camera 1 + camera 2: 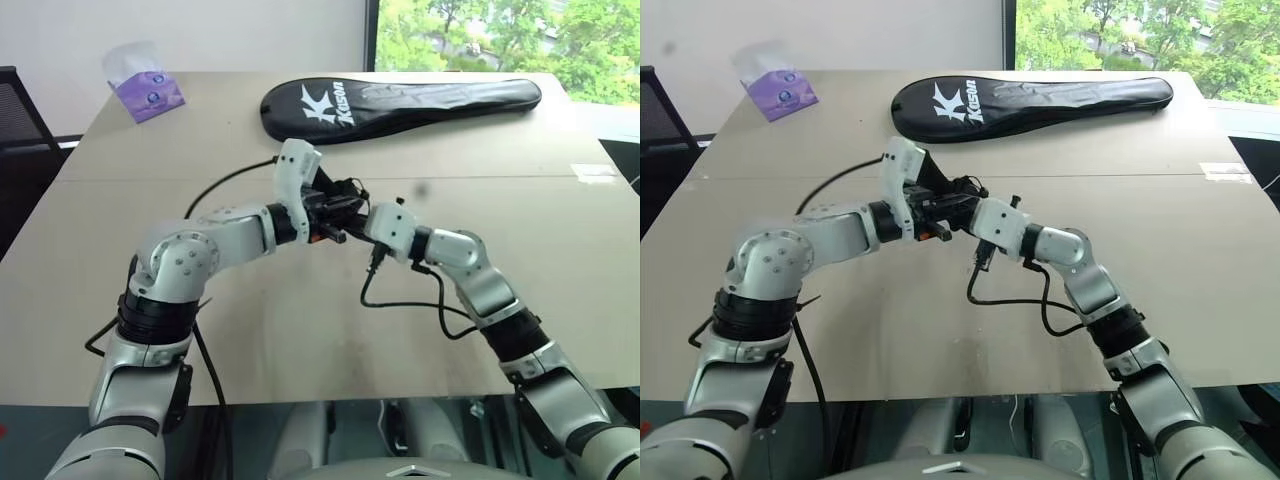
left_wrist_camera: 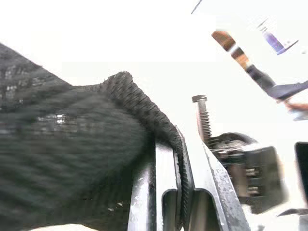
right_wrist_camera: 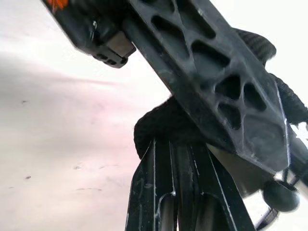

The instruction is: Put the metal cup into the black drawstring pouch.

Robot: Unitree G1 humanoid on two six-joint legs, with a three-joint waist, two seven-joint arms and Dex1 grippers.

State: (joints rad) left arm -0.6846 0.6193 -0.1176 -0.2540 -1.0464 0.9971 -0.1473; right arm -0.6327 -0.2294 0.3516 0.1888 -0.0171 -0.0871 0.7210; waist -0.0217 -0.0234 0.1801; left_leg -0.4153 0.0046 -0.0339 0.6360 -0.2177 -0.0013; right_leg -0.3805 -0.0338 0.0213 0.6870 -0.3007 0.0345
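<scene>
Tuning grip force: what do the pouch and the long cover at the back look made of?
Black drawstring pouch: soft knitted or woven cloth, matte, with coarse mesh texture and a corded hem. Racket cover: smooth black synthetic fabric, probably nylon; slight sheen, creases, white printed lettering.

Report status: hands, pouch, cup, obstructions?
Left hand shut on black drawstring pouch. Right hand shut on it too. Can't tell where the cup is. Nothing blocking.
</scene>
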